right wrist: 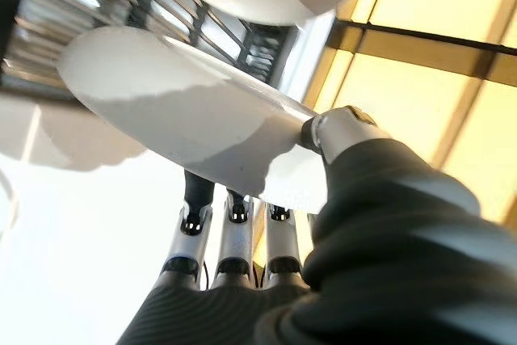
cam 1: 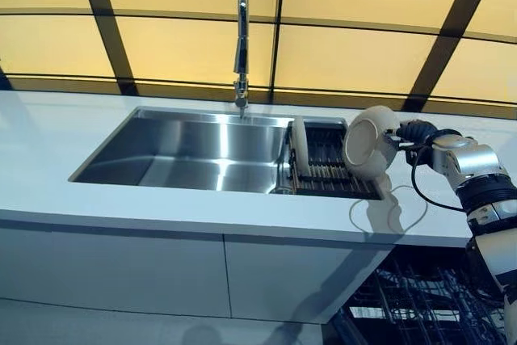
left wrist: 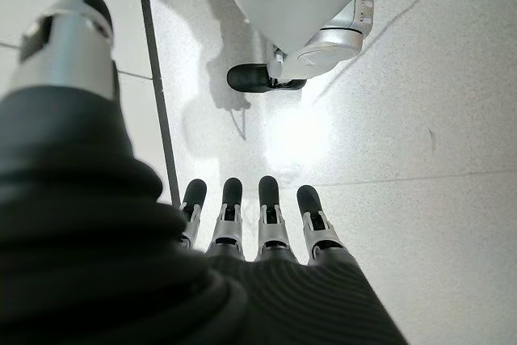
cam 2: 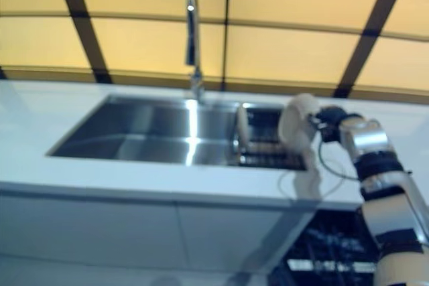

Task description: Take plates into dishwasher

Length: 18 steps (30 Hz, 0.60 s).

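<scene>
My right hand (cam 1: 416, 133) holds a white plate (cam 1: 370, 145) on edge, lifted just above the right end of the dark drying rack (cam 1: 331, 169) in the sink. In the right wrist view the thumb (right wrist: 339, 131) presses on the plate (right wrist: 186, 119) and the fingers (right wrist: 234, 236) lie behind it. A second white plate (cam 1: 300, 147) stands upright in the rack's left end. My left hand (left wrist: 242, 224) shows only in its own wrist view, hanging over the floor with straight fingers and nothing in it.
A steel sink (cam 1: 186, 151) is set into the white counter (cam 1: 48, 159), with a tall faucet (cam 1: 241, 38) behind it. Below the counter at the lower right, the dishwasher's wire rack (cam 1: 412, 305) stands pulled out. Yellow panels line the back wall.
</scene>
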Motion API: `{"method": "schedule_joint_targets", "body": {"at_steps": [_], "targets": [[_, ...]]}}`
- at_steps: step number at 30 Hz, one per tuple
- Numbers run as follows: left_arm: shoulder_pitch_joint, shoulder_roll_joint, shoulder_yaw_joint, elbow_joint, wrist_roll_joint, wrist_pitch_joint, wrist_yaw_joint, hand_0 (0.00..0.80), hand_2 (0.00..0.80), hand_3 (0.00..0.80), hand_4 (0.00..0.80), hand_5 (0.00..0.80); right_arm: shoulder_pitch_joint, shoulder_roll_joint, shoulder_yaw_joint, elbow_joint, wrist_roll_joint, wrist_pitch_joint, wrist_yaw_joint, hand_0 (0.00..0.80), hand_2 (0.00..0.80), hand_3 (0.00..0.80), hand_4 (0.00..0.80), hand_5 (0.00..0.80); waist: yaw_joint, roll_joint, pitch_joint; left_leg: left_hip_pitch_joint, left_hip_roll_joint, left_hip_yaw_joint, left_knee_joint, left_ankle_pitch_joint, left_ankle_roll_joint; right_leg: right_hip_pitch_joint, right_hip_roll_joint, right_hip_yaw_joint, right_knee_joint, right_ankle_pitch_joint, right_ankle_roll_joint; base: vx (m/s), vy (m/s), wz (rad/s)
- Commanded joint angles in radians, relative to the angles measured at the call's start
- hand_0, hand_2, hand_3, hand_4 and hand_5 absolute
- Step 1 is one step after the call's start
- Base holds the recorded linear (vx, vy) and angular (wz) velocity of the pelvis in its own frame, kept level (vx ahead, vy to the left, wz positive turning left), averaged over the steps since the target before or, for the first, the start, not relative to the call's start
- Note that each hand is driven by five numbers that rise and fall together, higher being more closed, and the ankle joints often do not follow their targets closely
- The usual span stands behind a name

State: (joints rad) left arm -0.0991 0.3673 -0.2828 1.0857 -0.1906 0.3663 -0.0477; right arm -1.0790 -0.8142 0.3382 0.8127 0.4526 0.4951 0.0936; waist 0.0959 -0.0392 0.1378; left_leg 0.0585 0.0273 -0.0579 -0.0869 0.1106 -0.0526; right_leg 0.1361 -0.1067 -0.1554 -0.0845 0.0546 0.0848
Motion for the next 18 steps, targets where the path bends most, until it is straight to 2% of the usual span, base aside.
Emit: {"method": "schedule_joint_targets", "body": {"at_steps": [1, 11, 18], "targets": [[-0.006, 0.035, -0.013, 0.066, -0.022, -0.027, -0.001, 0.0, 0.0, 0.0, 0.0, 0.0, -0.182, -0.124, 0.13, -0.055, -0.006, -0.08, -0.045, 0.8, 0.8, 0.8, 0.8, 0.8, -0.004, -0.038, -0.052, 0.053, -0.004, 0.059, 0.0, -0.11, 0.005, -0.044, -0.033, 0.056, -0.003, 0.036, 0.052, -0.029, 0.015, -0.07], [0.033, 0.049, 0.017, 0.079, -0.014, -0.088, 0.011, 0.0, 0.0, 0.0, 0.0, 0.0, -0.202, -0.26, 0.162, -0.131, -0.038, -0.101, -0.041, 0.8, 0.8, 0.8, 0.8, 0.8, -0.04, -0.061, -0.072, 0.058, 0.0, 0.097, 0.0, -0.115, 0.008, -0.059, -0.021, 0.096, -0.003, 0.046, 0.055, -0.041, 0.007, -0.13], [0.053, 0.06, 0.04, 0.084, -0.015, -0.126, 0.015, 0.0, 0.0, 0.0, 0.0, 0.0, -0.154, -0.347, 0.146, -0.204, -0.062, -0.076, 0.009, 0.8, 0.8, 0.8, 0.8, 0.8, -0.074, -0.065, -0.079, 0.057, 0.0, 0.119, 0.0, -0.115, 0.013, -0.075, -0.016, 0.123, -0.003, 0.057, 0.057, -0.041, 0.006, -0.14]]}}
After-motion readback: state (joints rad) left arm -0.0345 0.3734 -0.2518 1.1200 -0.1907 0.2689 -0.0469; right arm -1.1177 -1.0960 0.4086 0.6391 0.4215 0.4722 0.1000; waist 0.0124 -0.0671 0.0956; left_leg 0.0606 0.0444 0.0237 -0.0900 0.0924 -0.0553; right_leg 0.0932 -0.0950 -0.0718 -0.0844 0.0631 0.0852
